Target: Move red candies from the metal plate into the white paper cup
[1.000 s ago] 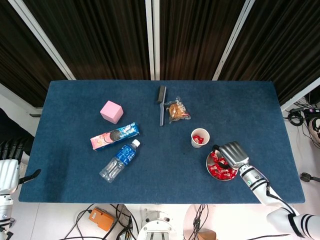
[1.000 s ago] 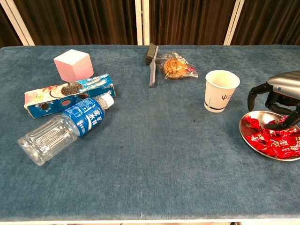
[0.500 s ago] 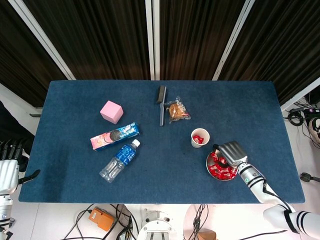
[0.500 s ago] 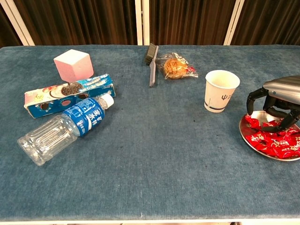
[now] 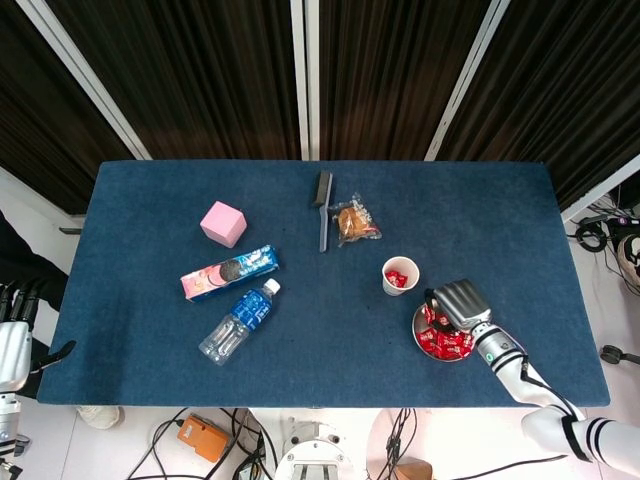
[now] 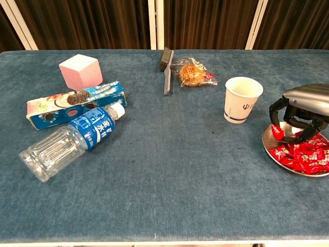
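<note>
Right hand [image 6: 299, 110] lowered, fingers among red candies [image 6: 303, 156]

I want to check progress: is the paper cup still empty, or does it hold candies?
Not empty. The head view shows red candies inside the upright paper cup.

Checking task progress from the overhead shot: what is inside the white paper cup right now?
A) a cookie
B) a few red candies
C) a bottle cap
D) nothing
B: the head view looks down into the white paper cup and shows red candies at its bottom.
</note>
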You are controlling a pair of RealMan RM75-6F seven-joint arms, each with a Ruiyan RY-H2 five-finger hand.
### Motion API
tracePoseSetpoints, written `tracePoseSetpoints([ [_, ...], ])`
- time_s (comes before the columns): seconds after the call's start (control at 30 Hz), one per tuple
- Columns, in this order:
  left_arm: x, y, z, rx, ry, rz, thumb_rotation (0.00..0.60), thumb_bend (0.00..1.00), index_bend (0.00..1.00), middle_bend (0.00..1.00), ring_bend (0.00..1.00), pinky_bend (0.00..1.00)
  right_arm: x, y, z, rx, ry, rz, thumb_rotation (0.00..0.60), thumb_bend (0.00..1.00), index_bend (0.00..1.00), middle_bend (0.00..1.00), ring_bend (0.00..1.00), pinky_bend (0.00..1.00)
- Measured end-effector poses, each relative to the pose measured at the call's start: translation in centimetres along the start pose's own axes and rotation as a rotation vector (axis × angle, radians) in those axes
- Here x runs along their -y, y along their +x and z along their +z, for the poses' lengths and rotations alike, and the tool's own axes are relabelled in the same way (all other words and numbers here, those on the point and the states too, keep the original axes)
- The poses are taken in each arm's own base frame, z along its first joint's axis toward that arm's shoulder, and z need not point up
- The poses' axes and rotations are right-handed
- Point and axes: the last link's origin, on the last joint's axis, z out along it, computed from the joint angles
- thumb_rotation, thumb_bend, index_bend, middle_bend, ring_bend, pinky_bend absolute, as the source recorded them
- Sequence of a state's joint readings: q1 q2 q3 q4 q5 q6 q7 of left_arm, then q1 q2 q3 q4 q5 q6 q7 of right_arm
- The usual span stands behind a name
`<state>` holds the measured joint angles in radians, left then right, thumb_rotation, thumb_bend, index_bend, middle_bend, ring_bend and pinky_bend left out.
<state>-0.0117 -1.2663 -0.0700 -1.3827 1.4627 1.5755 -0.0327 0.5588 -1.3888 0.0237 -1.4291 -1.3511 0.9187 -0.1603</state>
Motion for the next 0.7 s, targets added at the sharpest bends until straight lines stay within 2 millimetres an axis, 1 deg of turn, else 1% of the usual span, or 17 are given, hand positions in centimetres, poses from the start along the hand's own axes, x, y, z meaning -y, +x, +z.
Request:
tracePoseSetpoints([
  [0.1,-0.1,0.0,0.0,-0.001,-0.004,-0.001,0.6,0.0,0.09,0.09,0.0,0.0,0.0,0.6,-0.3,-0.024,0.004,0.001,0.6,0.48,0.63,0.93,1.0,1.0],
  [0.2,-0.1,0.0,0.0,-0.001,-0.004,0.0,0.6,0.0,0.09,0.09,0.0,0.0,0.1,2.0,-0.6,-0.073,0.014,0.028,0.6,0.48,0.63,0.93,1.0,1.0],
  [0.33,-0.3,0.1,0.1,-0.004,-0.009,-0.001,0.6,0.0,0.09,0.09,0.0,0.0,0.3,5.5,-0.6,-0.176,0.03,0.078,0.6,0.48,0.62,0.93,1.0,1.0],
  [0.43,-0.4,0.1,0.2,-0.003,-0.015,0.0,0.6,0.0,0.09,0.09,0.0,0.0,0.8,7.7,0.5,-0.22,0.041,0.106,0.6,0.48,0.61,0.93,1.0,1.0],
  [0.5,-0.5,0.1,0.1,-0.002,-0.014,0.001,0.6,0.0,0.09,0.09,0.0,0.0,1.2,8.5,1.3,-0.224,0.046,0.117,0.6,0.48,0.6,0.93,1.0,1.0],
  [0.57,-0.4,0.1,0.1,-0.001,-0.011,0.002,0.6,0.0,0.09,0.09,0.0,0.0,1.7,8.8,2.3,-0.21,0.053,0.12,0.6,0.48,0.59,0.93,1.0,1.0],
  [0.7,-0.3,0.1,0.1,0.0,-0.004,0.004,0.6,0.0,0.09,0.09,0.0,0.0,2.7,8.9,3.9,-0.178,0.062,0.111,0.6,0.48,0.56,0.93,1.0,1.0],
])
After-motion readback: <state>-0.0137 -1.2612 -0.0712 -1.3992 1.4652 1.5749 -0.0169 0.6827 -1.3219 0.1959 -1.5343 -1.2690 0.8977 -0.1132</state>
